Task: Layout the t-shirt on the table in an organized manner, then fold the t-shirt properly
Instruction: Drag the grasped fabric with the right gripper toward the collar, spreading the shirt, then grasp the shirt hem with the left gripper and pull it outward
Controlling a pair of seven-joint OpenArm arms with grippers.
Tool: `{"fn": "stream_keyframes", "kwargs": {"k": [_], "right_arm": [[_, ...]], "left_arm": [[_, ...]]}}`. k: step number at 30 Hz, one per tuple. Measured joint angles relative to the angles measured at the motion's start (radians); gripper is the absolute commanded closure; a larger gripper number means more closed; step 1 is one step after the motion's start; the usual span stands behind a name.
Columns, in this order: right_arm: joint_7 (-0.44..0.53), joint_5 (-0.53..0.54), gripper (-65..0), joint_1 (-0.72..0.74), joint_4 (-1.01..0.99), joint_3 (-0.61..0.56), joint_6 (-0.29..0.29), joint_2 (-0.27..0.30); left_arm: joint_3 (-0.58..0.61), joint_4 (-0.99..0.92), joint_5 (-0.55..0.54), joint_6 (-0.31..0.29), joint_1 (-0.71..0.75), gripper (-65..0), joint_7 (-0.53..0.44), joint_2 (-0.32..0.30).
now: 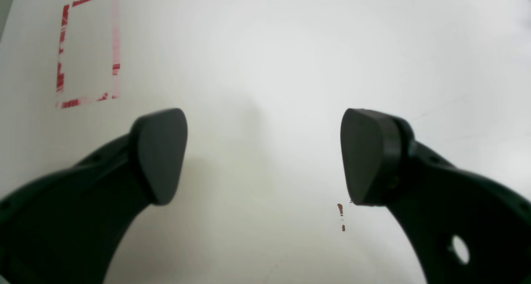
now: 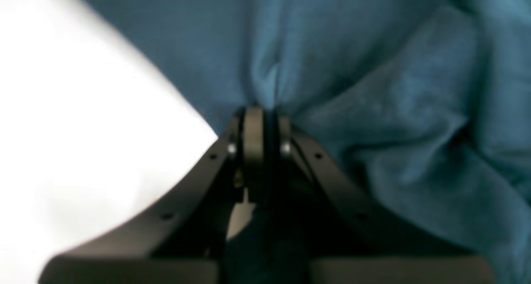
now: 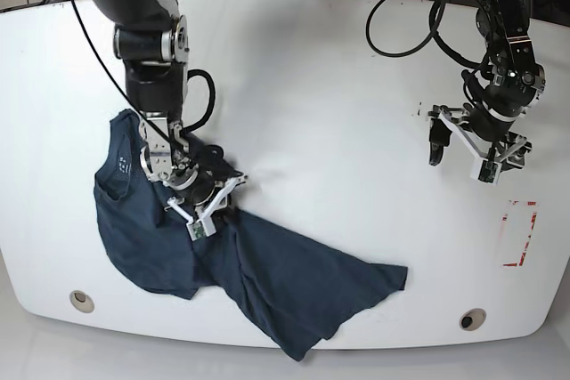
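Two arms: only one is doing anything with the cloth right now
Shirt: the t-shirt is a rumpled navy heap on the near-left part of the table in the base view, neck end up by the left, a long tail of fabric trailing toward the front edge and out toward the middle
Long axis: runs diagonally, from the collar area on the left down to the pointed corner near the front edge, so nothing is squared up yet
Right gripper: the right gripper is pinched tight on a fold of the shirt; the wrist view shows cloth puckering right at the closed tips, with bare white table just to one side
Left gripper: the left gripper hangs with its pads wide apart and nothing between them, over bare table near the red rectangle mark
Who's nearer: the right arm by a mile, it's sitting on the shirt; the left arm is well apart from it, on the opposite side of the table
Key relation: the bulk of the loose fabric lies away from the pinch point, toward the middle and front, which is the side facing the idle arm
My guess: spreading it flat needs that second arm to come across and catch the far end
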Motion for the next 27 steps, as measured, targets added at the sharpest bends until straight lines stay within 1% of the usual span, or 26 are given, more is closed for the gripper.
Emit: {"fn": "stream_keyframes", "kwargs": {"k": [1, 5, 10, 12, 14, 15, 16, 21, 25, 27], "right_arm": [[-0.029, 0.004, 0.0, -0.027, 0.051, 0.000, 0.032, -0.006], [-0.200, -0.005, 0.0, -0.164, 0.321, 0.000, 0.077, -0.048], [-0.329, -0.007, 0.0, -0.326, 0.584, -0.018, 0.166, -0.075], [-0.370, -0.005, 0.0, -0.394, 0.684, -0.053, 0.173, -0.074], [-0.419, -0.021, 0.0, -0.452, 0.772, -0.085, 0.163, -0.074], [-0.435, -0.016, 0.0, -0.480, 0.813, -0.095, 0.174, -0.073], [-0.460, -0.027, 0.0, -0.500, 0.843, -0.107, 0.163, -0.072], [-0.501, -0.020, 0.0, -0.630, 0.999, -0.180, 0.167, -0.030], [-0.557, -0.021, 0.0, -0.694, 1.092, -0.238, 0.171, 0.006], [-0.573, -0.027, 0.0, -0.718, 1.123, -0.266, 0.169, 0.020]], "left_arm": [[-0.001, 0.001, 0.000, 0.000, 0.001, -54.7, -0.001, 0.000], [-0.002, 0.000, 0.000, 0.003, 0.000, -54.7, 0.000, -0.003], [-0.002, 0.000, 0.000, 0.002, 0.001, -54.9, 0.000, 0.000], [-0.002, 0.000, 0.000, 0.001, 0.001, -55.0, -0.001, -0.001], [-0.002, -0.001, 0.001, 0.002, -0.002, -55.0, 0.000, 0.000], [-0.003, 0.000, -0.001, 0.003, -0.002, -55.1, -0.002, 0.003], [-0.003, 0.000, 0.000, -0.001, -0.003, -55.1, -0.002, 0.005], [-0.005, -0.001, 0.007, 0.007, -0.010, -55.1, 0.002, 0.036], [-0.011, -0.011, -0.001, 0.005, -0.033, -55.1, -0.001, 0.054], [-0.034, -0.024, -0.007, 0.000, -0.046, -55.3, -0.008, 0.062]]}}
